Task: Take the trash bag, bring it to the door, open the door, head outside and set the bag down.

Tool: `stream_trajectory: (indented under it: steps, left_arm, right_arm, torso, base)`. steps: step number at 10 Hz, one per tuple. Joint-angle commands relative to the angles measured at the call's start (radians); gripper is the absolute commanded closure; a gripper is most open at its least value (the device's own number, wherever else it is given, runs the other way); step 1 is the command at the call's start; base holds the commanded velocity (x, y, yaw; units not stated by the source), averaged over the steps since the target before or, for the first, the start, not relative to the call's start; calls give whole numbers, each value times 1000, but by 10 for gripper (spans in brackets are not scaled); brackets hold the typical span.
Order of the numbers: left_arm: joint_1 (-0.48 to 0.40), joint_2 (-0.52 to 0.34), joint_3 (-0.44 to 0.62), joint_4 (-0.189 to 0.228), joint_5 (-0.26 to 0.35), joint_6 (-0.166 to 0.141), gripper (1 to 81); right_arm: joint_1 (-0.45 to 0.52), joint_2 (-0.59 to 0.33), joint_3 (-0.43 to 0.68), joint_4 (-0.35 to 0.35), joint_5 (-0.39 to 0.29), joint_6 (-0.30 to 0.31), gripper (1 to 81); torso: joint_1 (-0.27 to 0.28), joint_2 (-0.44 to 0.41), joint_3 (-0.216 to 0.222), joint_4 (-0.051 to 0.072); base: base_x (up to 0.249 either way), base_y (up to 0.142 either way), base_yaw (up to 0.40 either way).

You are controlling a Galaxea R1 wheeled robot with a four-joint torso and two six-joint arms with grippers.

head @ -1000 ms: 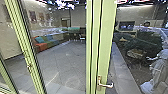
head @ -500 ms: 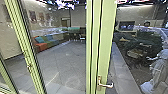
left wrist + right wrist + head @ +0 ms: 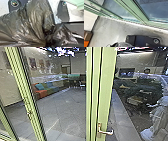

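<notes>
Trash bag [image 3: 35, 21] is sitting bunched near the robot's left wrist; observers are unable to tell whether either gripper is open or closed; tight turning is risking a snag on the door handle [image 3: 106, 132] and a tear.

"How does the robot's body look from the left wrist?"
"Two rounded parts of its wide dark plate [image 3: 63, 13] show, each with a round, pale-rimmed fitting [image 3: 14, 3]."
"And from the right?"
"The plate shows there too, black and smooth, with round fittings near two corners."
</notes>
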Motion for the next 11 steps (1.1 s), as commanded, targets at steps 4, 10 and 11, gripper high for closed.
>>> stream_trajectory:
  steps: [4, 10, 11]
  left_arm:
    - [-50, 10, 6, -7, 83, -2, 811]
    - [-54, 12, 6, -9, 83, -4, 811]
    - [-54, 13, 5, -9, 83, -4, 811]
  right_arm:
    - [363, -50, 0, 72, -277, 121, 10]
    - [606, 79, -80, 60, -432, 316, 10]
    - [630, 102, -89, 60, -437, 339, 10]
  torso:
    - [0, 0, 0, 0]
    - [0, 0, 0, 0]
    - [0, 0, 0, 0]
  base:
    - [0, 0, 0]
    - [0, 0, 0]
    - [0, 0, 0]
